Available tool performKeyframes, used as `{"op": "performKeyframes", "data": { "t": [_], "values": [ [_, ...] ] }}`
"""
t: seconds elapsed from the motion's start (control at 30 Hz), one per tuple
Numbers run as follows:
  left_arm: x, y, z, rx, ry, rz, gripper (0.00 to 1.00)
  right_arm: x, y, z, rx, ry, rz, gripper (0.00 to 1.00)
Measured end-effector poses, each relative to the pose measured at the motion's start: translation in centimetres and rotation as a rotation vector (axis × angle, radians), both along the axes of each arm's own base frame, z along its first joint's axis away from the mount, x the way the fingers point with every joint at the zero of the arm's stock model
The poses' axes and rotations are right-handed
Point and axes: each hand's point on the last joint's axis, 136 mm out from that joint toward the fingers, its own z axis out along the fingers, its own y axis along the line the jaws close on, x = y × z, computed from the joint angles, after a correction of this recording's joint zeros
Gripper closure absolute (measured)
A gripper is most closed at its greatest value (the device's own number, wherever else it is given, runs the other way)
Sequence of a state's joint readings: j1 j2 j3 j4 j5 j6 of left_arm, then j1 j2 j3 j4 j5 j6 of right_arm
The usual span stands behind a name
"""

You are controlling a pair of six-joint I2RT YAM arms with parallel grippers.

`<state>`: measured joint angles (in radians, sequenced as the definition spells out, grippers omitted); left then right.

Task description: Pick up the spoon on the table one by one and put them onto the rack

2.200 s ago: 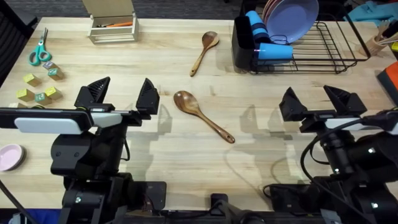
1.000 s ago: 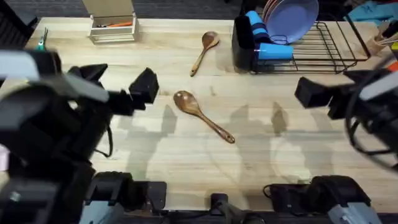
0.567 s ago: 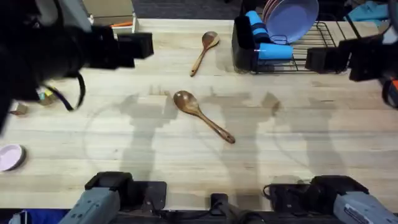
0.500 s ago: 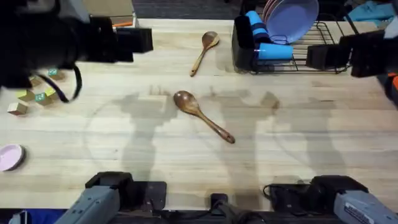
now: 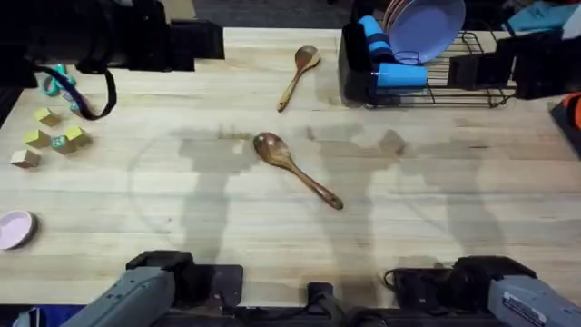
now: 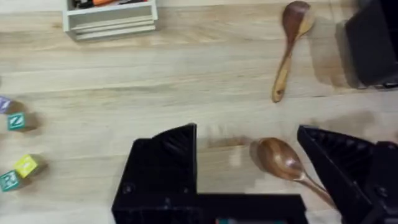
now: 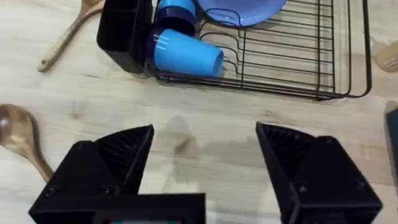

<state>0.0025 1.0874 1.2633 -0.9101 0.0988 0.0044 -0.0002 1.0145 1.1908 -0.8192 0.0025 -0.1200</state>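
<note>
1. The left gripper [image 6: 249,180] is spread wide and holds nothing; seen from its wrist camera, it hangs above the table [image 5: 436,218] with the bowl of the dark spoon [image 6: 285,163] showing between its black fingers [image 6: 163,168].
2. The right gripper [image 7: 202,171] is also spread wide and empty, above bare wood just in front of the rack [image 7: 292,68].
3. The dark spoon [image 5: 292,168] lies flat near the middle of the table, handle angled toward the robot's right.
4. The light spoon [image 5: 300,73] lies farther back, just beside the rack's black utensil holder [image 5: 354,68], not touching it.
5. The rack [image 5: 472,77] stands at the far right, holding a blue cup [image 5: 399,74] and a lavender plate [image 5: 425,25].
6. Small blocks [image 5: 50,136] and scissors [image 5: 56,80] lie far left.
</note>
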Motion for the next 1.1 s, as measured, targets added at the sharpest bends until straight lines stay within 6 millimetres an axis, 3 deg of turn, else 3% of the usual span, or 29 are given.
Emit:
{"op": "performKeyframes", "data": {
  "t": [0.27,0.6,0.83,1.1],
  "values": [
    [1.4,-1.2,0.9,-0.013,-0.041,-0.067,0.007,0.0,0.5,0.0,0.021,-0.001,0.023,0.005],
    [7.6,-4.9,0.3,0.017,0.04,-0.149,0.007,0.0,1.0,0.1,0.04,-0.001,0.044,0.005],
    [12.0,-8.0,-2.5,0.023,0.094,-0.209,0.008,0.0,1.0,0.1,0.041,-0.001,0.045,0.005],
    [15.0,-12.0,-8.6,0.035,0.172,-0.278,0.008,0.0,1.1,0.1,0.048,-0.001,0.042,0.005]
  ]
}}
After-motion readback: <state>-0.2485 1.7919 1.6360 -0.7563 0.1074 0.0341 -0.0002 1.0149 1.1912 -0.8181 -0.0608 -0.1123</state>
